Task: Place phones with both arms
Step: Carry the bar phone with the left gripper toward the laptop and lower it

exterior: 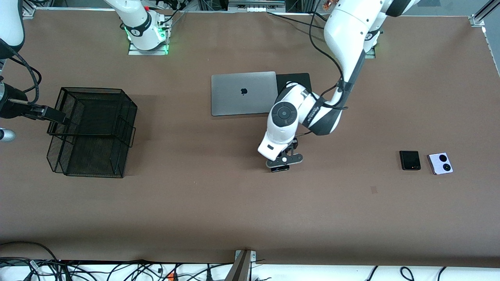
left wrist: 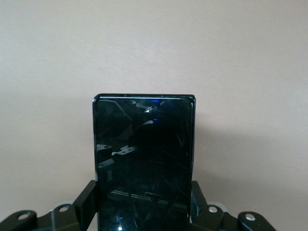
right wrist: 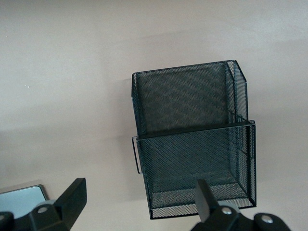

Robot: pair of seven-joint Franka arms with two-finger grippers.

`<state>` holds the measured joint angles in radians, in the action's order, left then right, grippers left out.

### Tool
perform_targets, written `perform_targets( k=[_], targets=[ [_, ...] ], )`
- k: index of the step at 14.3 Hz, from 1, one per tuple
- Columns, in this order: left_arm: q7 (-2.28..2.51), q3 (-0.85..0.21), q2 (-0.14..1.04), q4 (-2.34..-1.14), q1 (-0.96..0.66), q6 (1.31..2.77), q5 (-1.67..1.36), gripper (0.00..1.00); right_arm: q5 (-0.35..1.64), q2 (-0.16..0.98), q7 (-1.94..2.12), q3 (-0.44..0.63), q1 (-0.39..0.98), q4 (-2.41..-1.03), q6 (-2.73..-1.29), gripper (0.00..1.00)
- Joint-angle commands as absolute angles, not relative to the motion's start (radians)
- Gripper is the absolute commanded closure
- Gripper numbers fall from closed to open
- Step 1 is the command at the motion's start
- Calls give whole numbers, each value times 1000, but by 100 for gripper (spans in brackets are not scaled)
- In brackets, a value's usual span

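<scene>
The right hand point(right wrist: 137, 204) hangs above the black mesh basket point(exterior: 93, 130) at the right arm's end of the bench point(exterior: 195, 203), fingers spread wide and holding nothing. Mid-bench, nearer the front camera than the silver laptop point(exterior: 243, 93), the left hand point(exterior: 282, 164) is clamped on the long black phone point(left wrist: 143, 163), its long axis running straight out from between the fingers. Toward the left arm's end lie the small black phone point(exterior: 409, 160) and, just beside it, the lavender phone point(exterior: 440, 163), both flat.
</scene>
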<state>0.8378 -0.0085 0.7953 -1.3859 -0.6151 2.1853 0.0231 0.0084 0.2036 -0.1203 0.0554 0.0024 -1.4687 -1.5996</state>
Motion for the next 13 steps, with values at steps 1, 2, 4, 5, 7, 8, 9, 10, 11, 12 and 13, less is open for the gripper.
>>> perform_targets(
  k=[1,2,4,5,7,8,9,10,11,12,13],
  targets=[
    [885,3,873,-1244,-661,2146,9,78,29,199,-129,57,-2,-1468,-1589,0],
    [891,3,899,-1205,-679,2146,-11,78,29,199,-129,57,-2,-1468,-1589,0],
    [900,3,952,-1125,-708,2149,-18,79,29,199,-130,57,-2,-1468,-1589,0],
    [907,3,978,-1093,-728,2155,-18,79,29,199,-130,57,-2,-1468,-1589,0],
    [936,3,1028,-1027,-761,2174,-18,79,29,198,-130,57,-2,-1468,-1589,0],
    [942,3,1041,-1013,-767,2198,-18,79,29,199,-130,57,-2,-1468,-1589,0],
    [942,3,1049,-1005,-770,2227,-18,79,29,199,-130,57,-2,-1468,-1589,0],
    [942,3,1067,-1003,-773,2253,-18,79,29,199,-130,57,-2,-1468,-1589,0],
    [943,5,1080,-1003,-785,2279,-18,79,29,199,-132,57,-2,-1468,-1589,0],
    [945,5,1092,-1003,-787,2311,-18,79,29,198,-132,57,-2,-1468,-1589,0],
    [945,9,1100,-1003,-785,2330,-18,79,29,199,-132,57,-2,-1468,-1589,0]
  ],
)
